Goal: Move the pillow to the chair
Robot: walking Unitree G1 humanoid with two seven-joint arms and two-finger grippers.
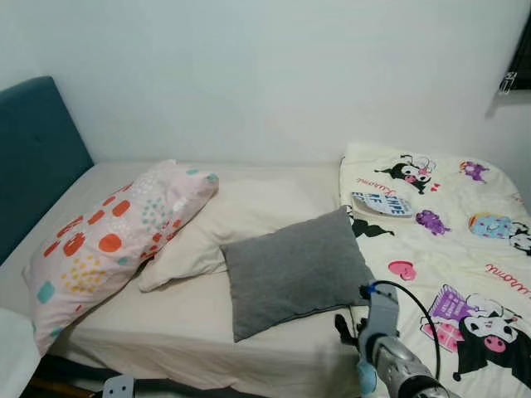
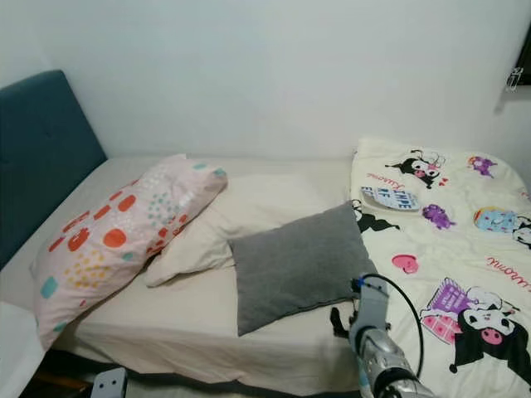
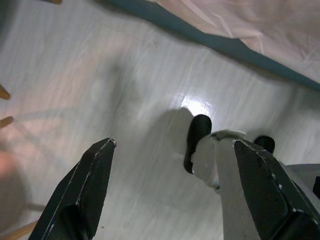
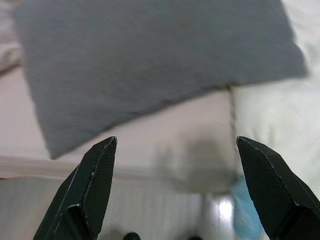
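Right end effector (image 4: 175,190) open before grey pillow (image 1: 294,269) on beige-sheeted bed (image 1: 182,332), white wall (image 1: 265,75) behind

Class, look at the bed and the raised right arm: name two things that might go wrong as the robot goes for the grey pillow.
The grey pillow leans on the cream pillow, so pulling may drag that along. The open right gripper is near the cartoon quilt and might catch its edge instead.
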